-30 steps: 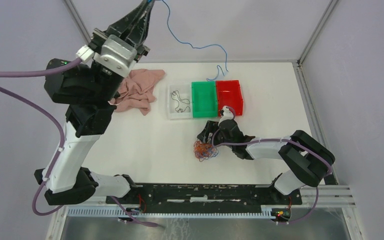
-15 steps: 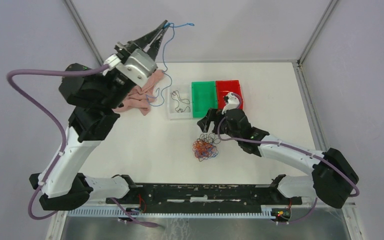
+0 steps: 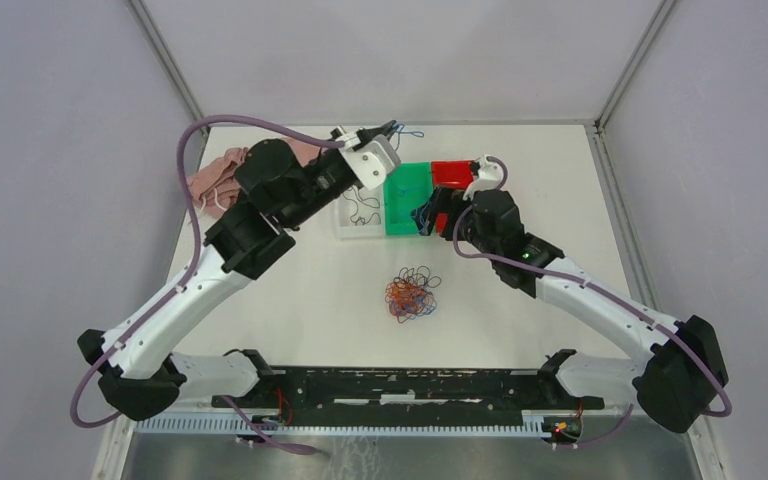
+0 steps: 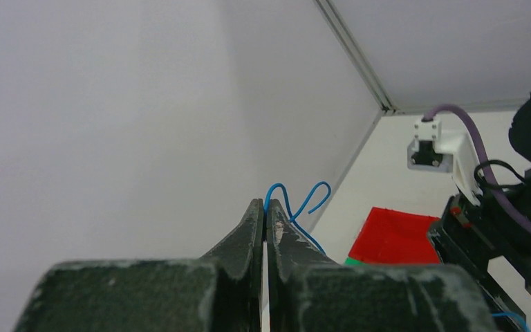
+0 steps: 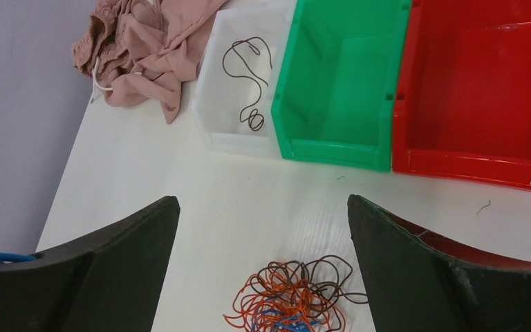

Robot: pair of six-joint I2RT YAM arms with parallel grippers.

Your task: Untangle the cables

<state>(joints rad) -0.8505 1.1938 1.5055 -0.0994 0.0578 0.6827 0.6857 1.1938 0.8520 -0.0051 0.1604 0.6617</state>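
You've got a glossy plastic green bin (image 5: pixel 332 153), red bin (image 5: pixel 470 169) and frosted clear bin (image 5: pixel 235 143). Pink cloth (image 5: pixel 145 48): soft, crumpled, matt. Table (image 5: pixel 180 180): smooth matt white. The cables (image 5: pixel 294 301) and blue cable (image 4: pixel 276 185): thin, smooth-coated. Left gripper (image 4: pixel 265 209): scuffed matt black.

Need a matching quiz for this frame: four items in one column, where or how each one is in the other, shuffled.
Items:
1. blue wire
2. dark wire
3. wad
4. right hand

States:
A. lying in the clear bin
B. open
C. pinched in the left hand
D. loose on the table

Pairs: 1-C, 2-A, 3-D, 4-B
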